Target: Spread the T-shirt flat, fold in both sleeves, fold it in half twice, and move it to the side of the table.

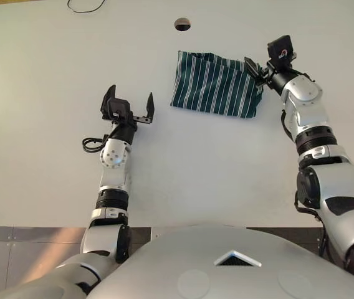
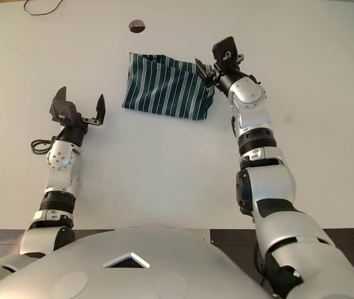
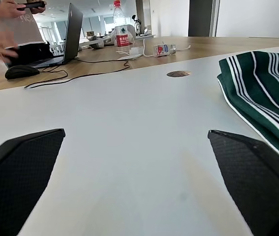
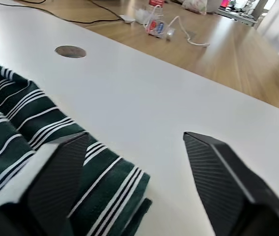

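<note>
Left eye view shows me the striped T-shirt [image 1: 214,84] folded small on the tabletop [image 1: 52,62], just my side of the cable hole [image 1: 182,24]. The right gripper [image 1: 257,71] sits at its edge and the left gripper [image 1: 131,93] well apart, both with fingers spread. Folding looks done; moving it aside is left.

Office: laptop [image 3: 70,29], mouse [image 3: 19,72], desks.
</note>
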Available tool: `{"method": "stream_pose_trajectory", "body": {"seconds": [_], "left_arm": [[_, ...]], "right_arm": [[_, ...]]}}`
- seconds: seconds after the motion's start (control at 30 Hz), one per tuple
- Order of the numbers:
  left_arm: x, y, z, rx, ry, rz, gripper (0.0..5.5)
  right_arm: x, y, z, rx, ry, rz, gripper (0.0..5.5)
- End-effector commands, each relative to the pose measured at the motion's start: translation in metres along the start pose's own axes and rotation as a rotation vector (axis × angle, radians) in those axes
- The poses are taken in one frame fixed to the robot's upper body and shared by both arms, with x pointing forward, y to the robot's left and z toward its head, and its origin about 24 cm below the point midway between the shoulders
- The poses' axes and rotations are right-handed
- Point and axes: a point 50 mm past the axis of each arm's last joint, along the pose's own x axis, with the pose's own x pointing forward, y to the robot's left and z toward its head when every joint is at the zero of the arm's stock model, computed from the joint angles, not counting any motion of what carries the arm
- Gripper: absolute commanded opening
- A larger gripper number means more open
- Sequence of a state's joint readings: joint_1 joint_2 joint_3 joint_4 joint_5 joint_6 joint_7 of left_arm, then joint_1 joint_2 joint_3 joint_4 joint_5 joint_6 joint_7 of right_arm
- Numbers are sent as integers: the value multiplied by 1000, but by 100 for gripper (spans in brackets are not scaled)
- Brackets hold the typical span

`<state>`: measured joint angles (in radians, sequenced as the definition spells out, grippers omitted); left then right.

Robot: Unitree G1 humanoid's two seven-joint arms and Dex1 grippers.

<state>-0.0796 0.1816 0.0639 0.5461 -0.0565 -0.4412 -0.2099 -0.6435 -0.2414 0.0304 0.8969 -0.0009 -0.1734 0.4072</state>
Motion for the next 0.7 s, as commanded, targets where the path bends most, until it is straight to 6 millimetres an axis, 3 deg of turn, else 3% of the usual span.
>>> {"method": "stream_pose_trajectory", "body": {"seconds": [0.03, 0.13, 0.37, 0.5, 0.7], "left_arm": [[-2, -4, -2, -27, 5, -7, 550], [1, -9, 2, -48, -18, -20, 550], [4, -16, 3, -85, -27, -30, 550], [4, -16, 3, -103, -28, -24, 550], [5, -16, 4, -139, -39, -17, 550]], "right_arm": [[-16, 34, 32, -66, -255, 246, 386], [-25, 66, 26, -156, -259, 448, 386], [6, 72, -8, -142, 27, 547, 386], [24, 66, -15, 97, 184, 393, 386], [18, 55, -41, 420, 353, 127, 386]]}}
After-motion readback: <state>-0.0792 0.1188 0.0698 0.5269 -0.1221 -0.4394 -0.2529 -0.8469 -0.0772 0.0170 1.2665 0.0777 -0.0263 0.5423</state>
